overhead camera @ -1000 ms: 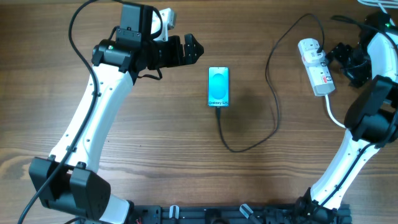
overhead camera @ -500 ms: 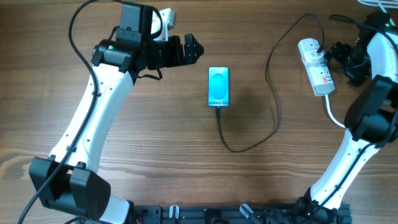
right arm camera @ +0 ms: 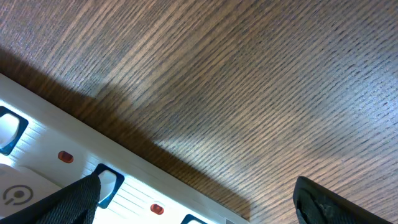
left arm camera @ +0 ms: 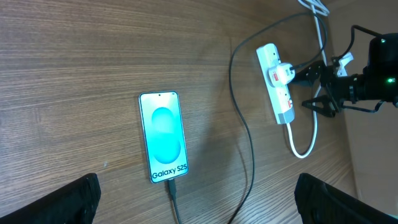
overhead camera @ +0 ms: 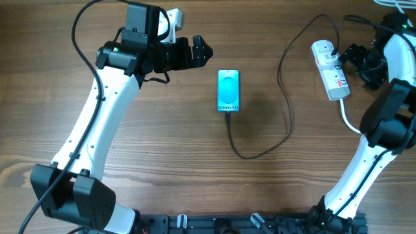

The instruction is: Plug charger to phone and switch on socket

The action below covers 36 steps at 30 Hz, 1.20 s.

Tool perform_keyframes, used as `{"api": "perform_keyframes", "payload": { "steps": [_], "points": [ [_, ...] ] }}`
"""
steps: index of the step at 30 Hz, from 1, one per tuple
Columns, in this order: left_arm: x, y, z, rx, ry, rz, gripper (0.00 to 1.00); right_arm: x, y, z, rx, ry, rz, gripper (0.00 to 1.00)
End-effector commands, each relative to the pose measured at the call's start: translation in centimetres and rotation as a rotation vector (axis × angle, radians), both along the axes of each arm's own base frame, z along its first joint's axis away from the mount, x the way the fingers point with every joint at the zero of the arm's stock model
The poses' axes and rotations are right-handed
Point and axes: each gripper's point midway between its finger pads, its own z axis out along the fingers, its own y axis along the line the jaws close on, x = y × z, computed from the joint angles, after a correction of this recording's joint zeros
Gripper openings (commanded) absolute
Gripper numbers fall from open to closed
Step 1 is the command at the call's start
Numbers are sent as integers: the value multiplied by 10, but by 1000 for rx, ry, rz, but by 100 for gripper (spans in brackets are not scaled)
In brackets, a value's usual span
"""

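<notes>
Though partly cropped, socket (right arm camera: 37, 134) recognisable.

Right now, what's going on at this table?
Two robot arms are setting up a phone charge. The Galaxy S25 phone lies screen-up with the black charger cable meeting its bottom edge, apparently plugged in. The left gripper hovers open beside the phone, holding nothing. The right gripper is open next to the white power strip, near its white switches; whether one is on isn't visible.
</notes>
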Motion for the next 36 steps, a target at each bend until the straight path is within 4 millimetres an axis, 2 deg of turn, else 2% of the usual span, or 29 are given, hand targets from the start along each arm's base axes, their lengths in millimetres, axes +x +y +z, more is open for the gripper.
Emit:
{"api": "perform_keyframes", "payload": {
  "steps": [1,9,19,36],
  "points": [
    [2,1,-4,17,-8,-9,100,-3,8,-17,24,30,21,100],
    [2,1,-4,17,-8,-9,100,-8,16,-33,58,36,24,99],
    [2,1,-4,17,-8,-9,100,-5,28,-32,100,22,65,99],
    [2,1,-4,17,-8,-9,100,-16,35,-32,135,64,63,100]
  ]
}}
